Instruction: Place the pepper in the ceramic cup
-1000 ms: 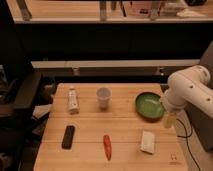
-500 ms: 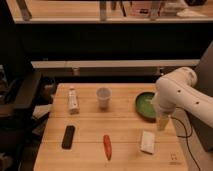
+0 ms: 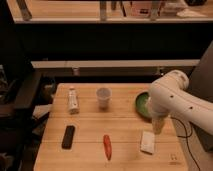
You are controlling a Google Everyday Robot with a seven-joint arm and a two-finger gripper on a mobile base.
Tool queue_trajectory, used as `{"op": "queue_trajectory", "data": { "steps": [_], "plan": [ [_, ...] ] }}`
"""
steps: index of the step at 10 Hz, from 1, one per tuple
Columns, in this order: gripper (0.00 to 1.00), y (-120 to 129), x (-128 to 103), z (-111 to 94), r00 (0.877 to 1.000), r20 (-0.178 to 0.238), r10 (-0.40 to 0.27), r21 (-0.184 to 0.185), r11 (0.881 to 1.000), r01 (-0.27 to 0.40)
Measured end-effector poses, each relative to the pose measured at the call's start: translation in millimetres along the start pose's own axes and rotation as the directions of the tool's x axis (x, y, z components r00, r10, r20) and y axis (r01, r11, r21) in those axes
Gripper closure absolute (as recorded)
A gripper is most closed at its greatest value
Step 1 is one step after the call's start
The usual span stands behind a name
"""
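The pepper (image 3: 106,146), a slim red-orange chili, lies on the wooden table (image 3: 125,127) near the front, pointing toward me. The ceramic cup (image 3: 103,97), small and pale, stands upright behind it at the table's middle back. My gripper (image 3: 158,125) hangs from the white arm at the right, pointing down high above the table near a white packet. It is open and holds nothing. It is well to the right of both the pepper and the cup.
A green bowl (image 3: 141,104) sits at the back right, partly hidden by the arm. The white packet (image 3: 147,141) lies front right. A black remote-like bar (image 3: 68,136) lies front left and a white bottle (image 3: 73,100) lies back left. A dark chair stands left of the table.
The arm has swung left from the table's right edge, bringing the gripper in over the table beside the green bowl. The objects have not moved.
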Motion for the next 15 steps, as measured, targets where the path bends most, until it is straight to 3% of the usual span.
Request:
{"op": "queue_trajectory", "data": {
  "steps": [2,7,9,15],
  "plan": [
    [0.20,1.3,-23.0,-3.0,0.998,0.001,-0.064,0.003,0.998,0.064],
    [0.20,6.7,-46.4,-2.9,0.985,0.022,-0.170,0.013,0.985,0.170],
    [0.20,5.7,-65.8,-1.8,0.975,0.039,-0.217,0.020,0.976,0.216],
    [0.20,9.2,-94.3,5.6,0.942,0.083,-0.324,0.034,0.946,0.322]
  ]
}}
